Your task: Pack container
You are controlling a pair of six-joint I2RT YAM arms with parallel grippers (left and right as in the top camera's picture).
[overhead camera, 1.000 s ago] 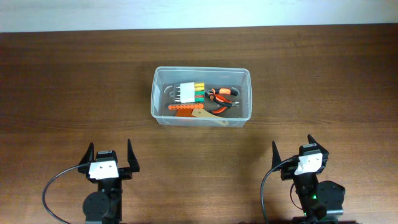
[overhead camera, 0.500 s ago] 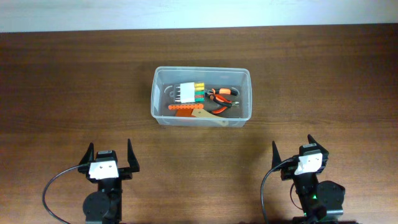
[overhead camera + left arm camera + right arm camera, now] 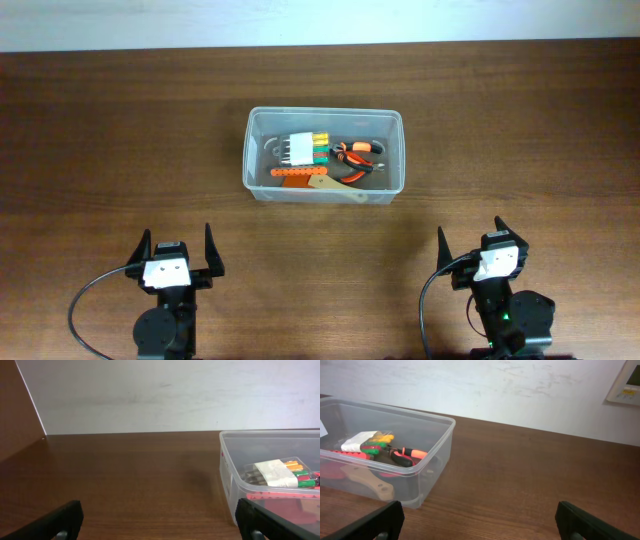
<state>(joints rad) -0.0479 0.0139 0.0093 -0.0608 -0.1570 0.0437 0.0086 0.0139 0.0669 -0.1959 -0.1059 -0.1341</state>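
Left gripper (image 3: pixel 176 240) low on left, near front edge of table (image 3: pixel 100 130). Fingers spread wide, holding nothing. Container (image 3: pixel 325 111) in middle, further back, well apart from both grippers. Inside: white pack of coloured bits (image 3: pixel 303 148), orange strip (image 3: pixel 293 173), wooden handle (image 3: pixel 336 189), orange pliers (image 3: pixel 358 156). Right gripper (image 3: pixel 470 232) low on right, fingers wide too, empty.

Clear container (image 3: pixel 325 110) on dark wooden table (image 3: pixel 110 140)

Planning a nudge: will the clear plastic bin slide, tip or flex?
Likely slides, not tips: the clear rectangular plastic bin sits low and wide on the brown wooden table. Thin walls probably flex. Orange-handled pliers inside may shift.
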